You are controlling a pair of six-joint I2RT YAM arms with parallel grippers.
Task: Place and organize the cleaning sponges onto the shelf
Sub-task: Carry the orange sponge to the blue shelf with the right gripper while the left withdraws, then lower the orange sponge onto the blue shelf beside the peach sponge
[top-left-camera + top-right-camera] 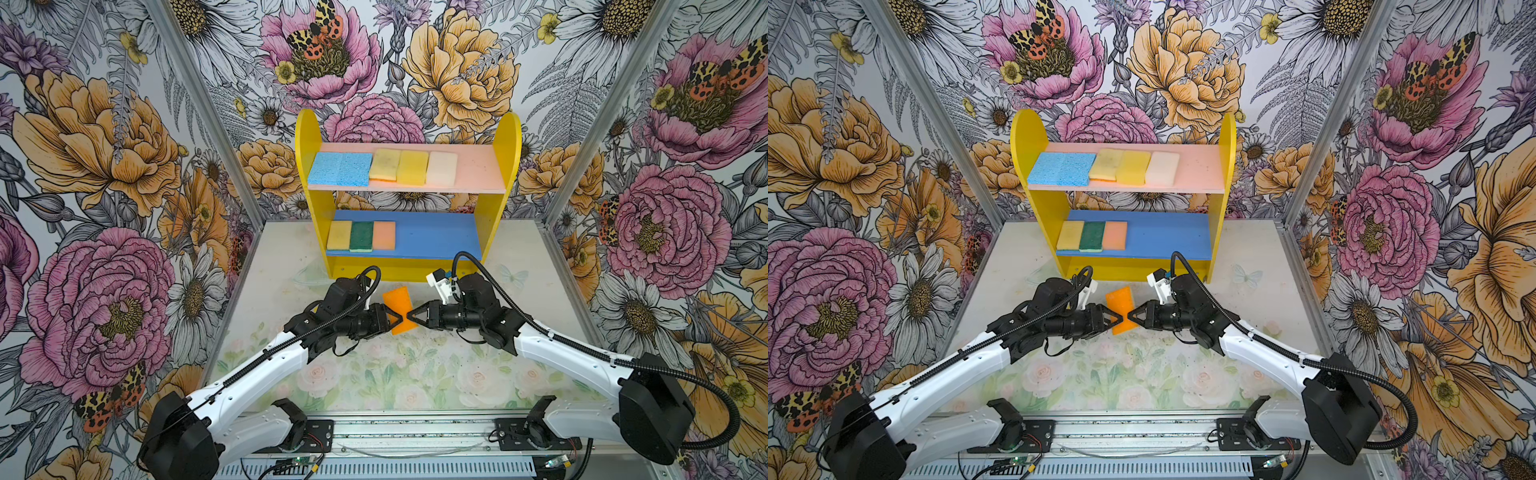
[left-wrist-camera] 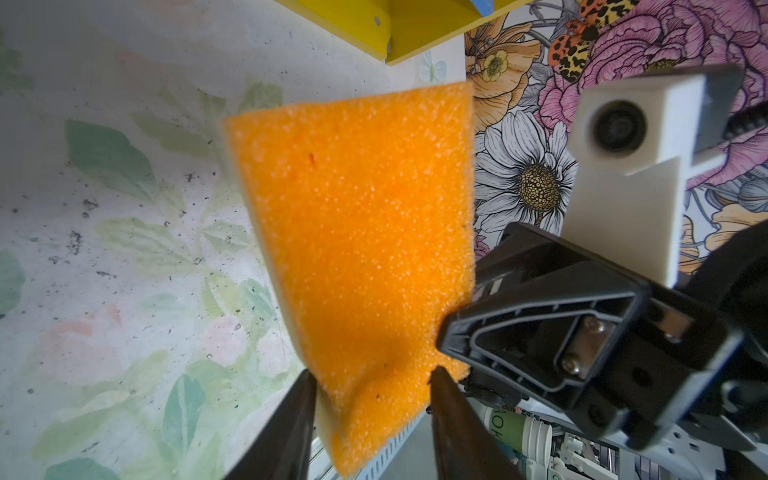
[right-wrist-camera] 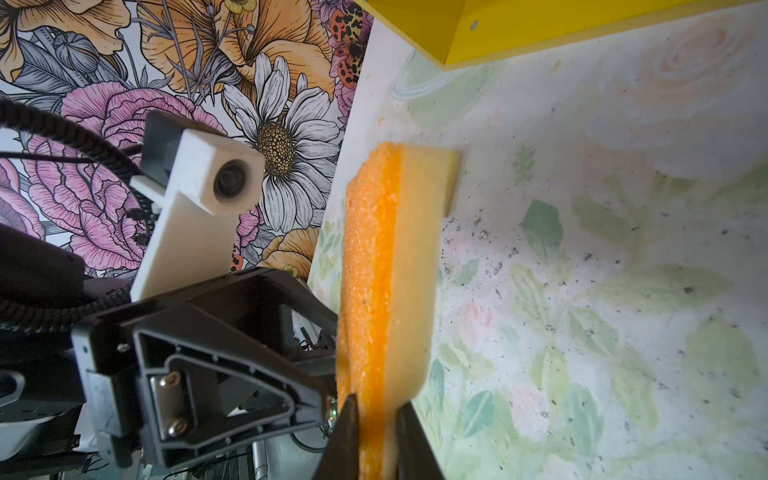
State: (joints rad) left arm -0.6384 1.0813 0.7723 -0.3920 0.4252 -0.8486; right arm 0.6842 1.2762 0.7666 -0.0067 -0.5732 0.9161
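Observation:
An orange sponge [image 1: 395, 297] with a cream underside hangs above the table between both arms, just in front of the shelf [image 1: 309, 137]. My right gripper [image 3: 378, 401] is shut on its edge, squeezing the foam. My left gripper [image 2: 372, 374] stands open, its fingers on either side of the dented opposite edge. On the shelf's pink upper board lie two light blue sponges [image 1: 340, 168], two yellow ones [image 1: 399, 166] and a cream one [image 1: 441, 168]. Its blue lower board holds a yellow sponge [image 1: 339, 235], a dark green one [image 1: 361, 236] and a peach one [image 1: 384, 235].
Flower-patterned walls [image 1: 124, 208] close in the left, right and back sides. The shelf stands against the back wall on a pale floral table mat [image 1: 395, 374]. A metal rail [image 1: 415, 432] with the arm bases runs along the front edge.

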